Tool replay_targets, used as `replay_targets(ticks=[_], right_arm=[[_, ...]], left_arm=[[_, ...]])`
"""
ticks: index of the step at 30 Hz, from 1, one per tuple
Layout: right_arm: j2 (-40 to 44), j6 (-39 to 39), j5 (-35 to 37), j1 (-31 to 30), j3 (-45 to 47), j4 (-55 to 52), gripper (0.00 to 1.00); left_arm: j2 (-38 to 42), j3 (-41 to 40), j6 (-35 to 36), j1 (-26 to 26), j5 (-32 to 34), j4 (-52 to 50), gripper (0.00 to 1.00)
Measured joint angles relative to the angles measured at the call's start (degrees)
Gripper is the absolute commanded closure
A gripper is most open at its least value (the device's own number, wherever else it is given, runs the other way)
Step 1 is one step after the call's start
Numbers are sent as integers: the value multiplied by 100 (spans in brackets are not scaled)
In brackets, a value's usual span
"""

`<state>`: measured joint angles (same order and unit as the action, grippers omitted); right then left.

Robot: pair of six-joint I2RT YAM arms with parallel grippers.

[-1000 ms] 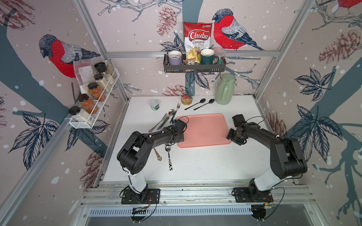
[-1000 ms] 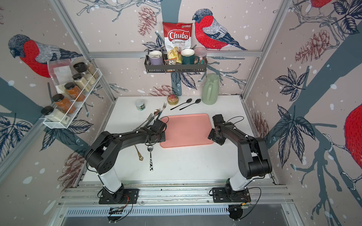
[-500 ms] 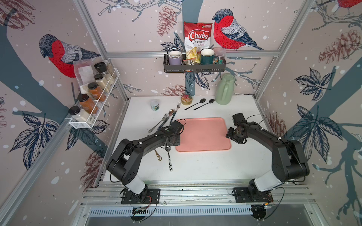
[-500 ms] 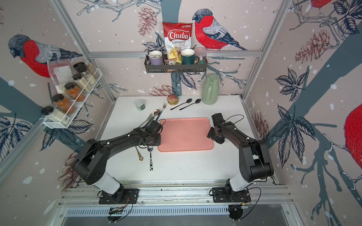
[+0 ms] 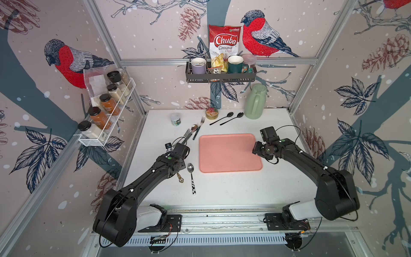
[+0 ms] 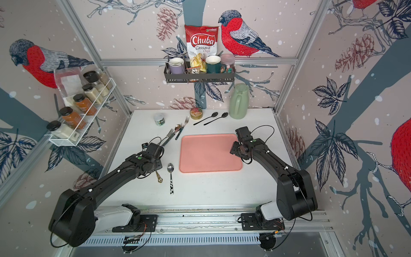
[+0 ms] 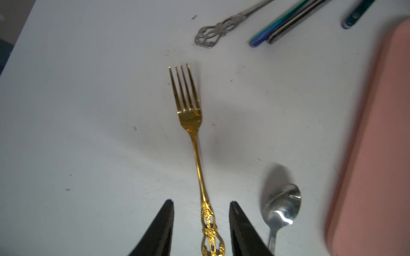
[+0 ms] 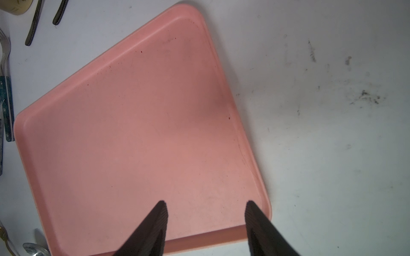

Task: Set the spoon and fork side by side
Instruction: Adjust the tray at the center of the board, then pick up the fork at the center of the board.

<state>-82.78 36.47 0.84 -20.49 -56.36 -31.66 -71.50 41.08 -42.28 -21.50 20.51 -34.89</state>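
The gold fork (image 7: 193, 137) lies flat on the white table, tines toward the back wall. My left gripper (image 7: 201, 206) is open, one fingertip on each side of the fork's ornate handle, touching neither side. The spoon (image 7: 280, 204), silver with a black-and-white patterned handle, lies just beside the fork and roughly parallel to it. In both top views the spoon (image 5: 191, 178) (image 6: 170, 175) shows fully, while only the fork's handle end (image 5: 180, 178) sticks out from under my left arm. My right gripper (image 8: 205, 206) is open and empty over a corner of the pink tray (image 8: 133, 124).
The pink tray (image 5: 230, 153) lies right of the spoon. Several other forks and spoons (image 5: 192, 133) lie behind my left wrist. Two black spoons (image 5: 226, 118), a tin (image 5: 211, 113), a small jar (image 5: 175, 119) and a green jug (image 5: 254, 102) stand along the back.
My left gripper went from shut at the tray's left edge to open and drew back toward the front left, over the fork. The tray moved a little toward the front. The right arm barely moved.
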Motion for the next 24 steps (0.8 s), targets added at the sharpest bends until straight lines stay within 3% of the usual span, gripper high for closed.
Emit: replay_targets(ticks=[9, 24], right_arm=[[-105, -2, -111, -48, 24, 24, 41], [-284, -4, -131, -109, 15, 33, 41]], left_arm=[[-614, -184, -83, 481, -560, 216, 63], [-1322, -33, 146, 605, -846, 719, 74]])
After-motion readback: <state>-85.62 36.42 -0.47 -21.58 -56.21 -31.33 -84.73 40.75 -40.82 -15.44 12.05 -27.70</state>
